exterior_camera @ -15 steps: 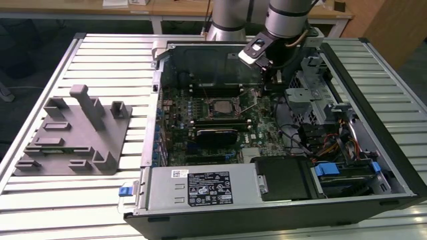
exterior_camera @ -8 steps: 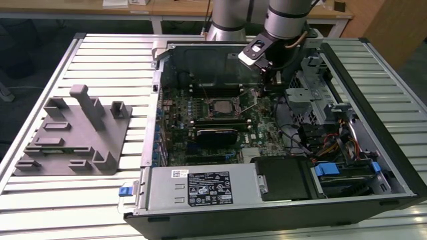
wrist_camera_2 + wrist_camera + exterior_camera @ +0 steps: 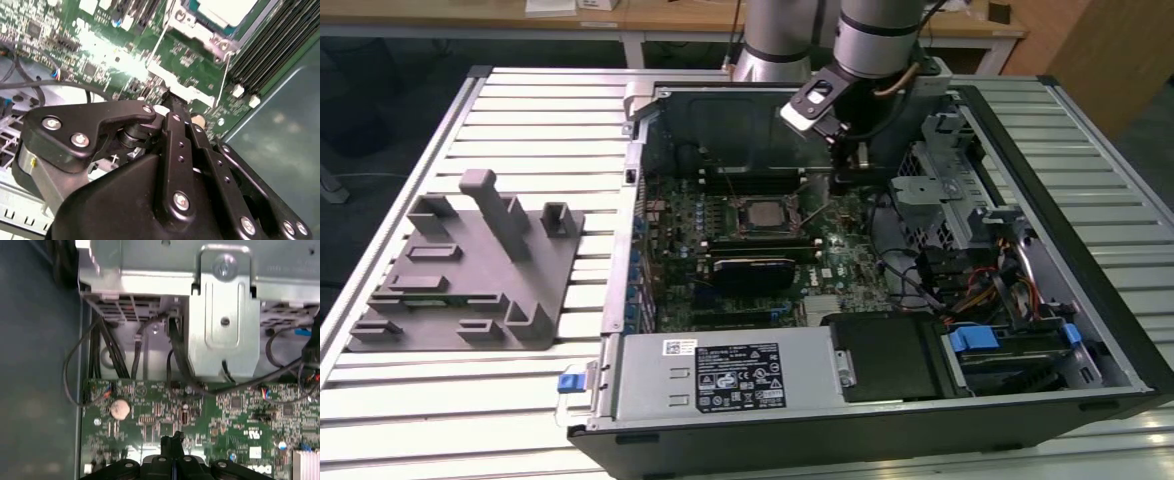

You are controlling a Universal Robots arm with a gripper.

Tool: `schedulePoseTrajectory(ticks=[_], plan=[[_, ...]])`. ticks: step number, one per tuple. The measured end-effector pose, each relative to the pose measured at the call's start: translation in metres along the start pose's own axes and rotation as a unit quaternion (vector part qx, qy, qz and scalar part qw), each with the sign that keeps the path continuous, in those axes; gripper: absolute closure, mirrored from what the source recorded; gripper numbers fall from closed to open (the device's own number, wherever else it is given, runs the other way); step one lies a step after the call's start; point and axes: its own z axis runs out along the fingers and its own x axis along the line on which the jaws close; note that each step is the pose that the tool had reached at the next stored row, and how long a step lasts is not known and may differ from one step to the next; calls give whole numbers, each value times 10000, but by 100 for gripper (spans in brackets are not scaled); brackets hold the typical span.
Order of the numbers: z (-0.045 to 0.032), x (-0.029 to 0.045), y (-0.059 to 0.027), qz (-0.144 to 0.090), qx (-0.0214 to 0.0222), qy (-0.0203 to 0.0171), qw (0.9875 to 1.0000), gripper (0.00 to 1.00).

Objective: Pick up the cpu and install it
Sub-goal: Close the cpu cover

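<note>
Black jointed-metal gripper low over the board, fingers pressed together on nothing.

Nearest it is the glossy green motherboard, studded with tiny parts. Just beyond lies a thin steel wire lever and the flat, square, silvery-topped cpu, lying in its metal socket frame. I judge placing done and securing in hand; that calls for a light, exact touch on the springy wire. Farther off, 1 grey plastic fixture with upright posts sits on the slatted table.
</note>
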Motion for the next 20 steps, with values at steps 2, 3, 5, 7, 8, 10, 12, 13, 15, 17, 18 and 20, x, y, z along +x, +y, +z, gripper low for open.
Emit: schedulePoseTrajectory(ticks=[2,3,5,7,8,10,12,13,15,17,18,20], plan=[[-1,1,-55,0,-4,0,10000,89],[-2,1,-86,0,-6,0,10000,89],[-3,2,-151,0,-10,0,10000,89],[-5,3,-218,1,-14,0,10000,89],[-5,3,-250,1,-16,0,10000,89],[-6,4,-316,1,-20,0,10000,89],[-8,5,-384,0,-26,0,10000,89],[-8,6,-420,2,-29,0,10000,89],[-10,7,-493,1,-36,-1,10000,89],[-12,8,-557,1,-42,-1,10000,89],[-12,8,-582,2,-43,-1,10000,89],[-12,9,-603,2,-45,0,10000,89]])
